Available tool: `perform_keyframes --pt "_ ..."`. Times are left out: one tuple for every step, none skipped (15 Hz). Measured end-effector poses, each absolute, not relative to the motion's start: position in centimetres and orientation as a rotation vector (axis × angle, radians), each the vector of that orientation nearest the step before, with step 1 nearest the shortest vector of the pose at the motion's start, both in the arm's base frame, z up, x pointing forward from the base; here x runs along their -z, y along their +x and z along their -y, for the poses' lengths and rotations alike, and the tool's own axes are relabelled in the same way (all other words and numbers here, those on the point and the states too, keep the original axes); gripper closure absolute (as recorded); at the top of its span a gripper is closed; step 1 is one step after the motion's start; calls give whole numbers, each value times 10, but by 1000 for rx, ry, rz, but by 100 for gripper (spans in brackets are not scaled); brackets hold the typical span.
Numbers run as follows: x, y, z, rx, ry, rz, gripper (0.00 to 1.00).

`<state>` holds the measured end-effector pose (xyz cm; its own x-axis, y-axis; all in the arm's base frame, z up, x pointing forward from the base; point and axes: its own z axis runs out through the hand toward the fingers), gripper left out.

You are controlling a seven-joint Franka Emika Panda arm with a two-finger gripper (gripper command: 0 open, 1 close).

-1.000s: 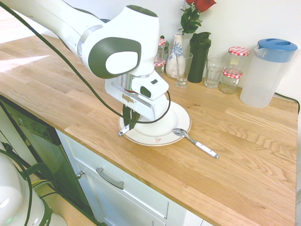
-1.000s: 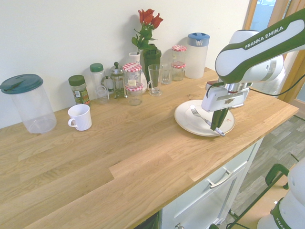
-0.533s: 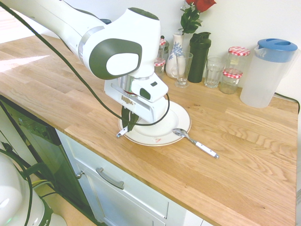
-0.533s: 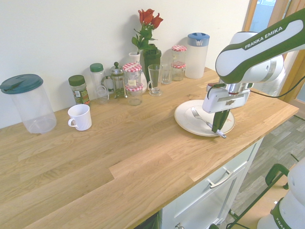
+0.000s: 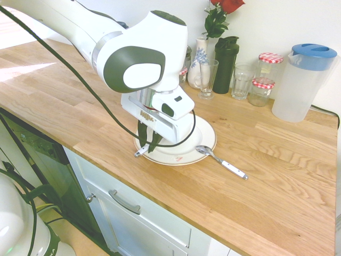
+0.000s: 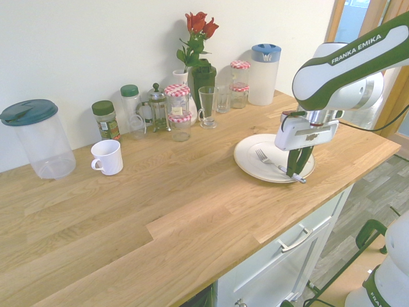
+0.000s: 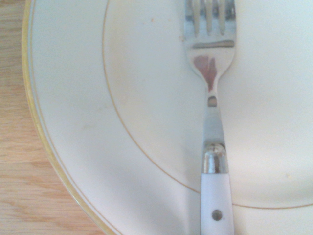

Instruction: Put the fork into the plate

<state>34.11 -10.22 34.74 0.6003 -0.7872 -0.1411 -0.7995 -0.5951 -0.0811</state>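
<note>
On plate [image 6: 252, 160]: fork [image 6: 271, 162], handle overhanging rim

Fork [image 7: 211, 88]: polished shiny metal, smooth white plastic-looking handle. Plate [image 7: 73, 98]: glossy white ceramic. Table [image 5: 256, 176]: matt wood, visible grain.

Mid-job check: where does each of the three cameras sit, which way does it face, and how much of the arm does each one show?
First exterior view: high at the counter's front edge, facing the wall; the arm enters from the left, its hand over the plate, a spoon beside it.
Second exterior view: from the opposite end of the counter; the arm enters from the right, hand at the fork.
Wrist view: looks straight down on fork and plate; no arm shows.
Shared: fork and plate in all three.
</note>
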Motion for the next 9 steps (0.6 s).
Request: perform_keyframes --pt "-347 341 102 -138 -2687 -1340 0" --pt "-347 341 103 -139 -2684 -1342 0" --pt "-347 340 105 -138 -2678 -1348 0" --pt "-348 339 109 -135 -2669 -1356 0" --pt "-351 338 115 -119 -2656 -1363 0" --pt "-357 338 121 -92 -2645 -1367 0" --pt "-366 337 125 -55 -2636 -1373 0" --pt "-376 336 127 -13 -2626 -1375 0" --pt "-386 334 127 24 -2615 -1372 0"
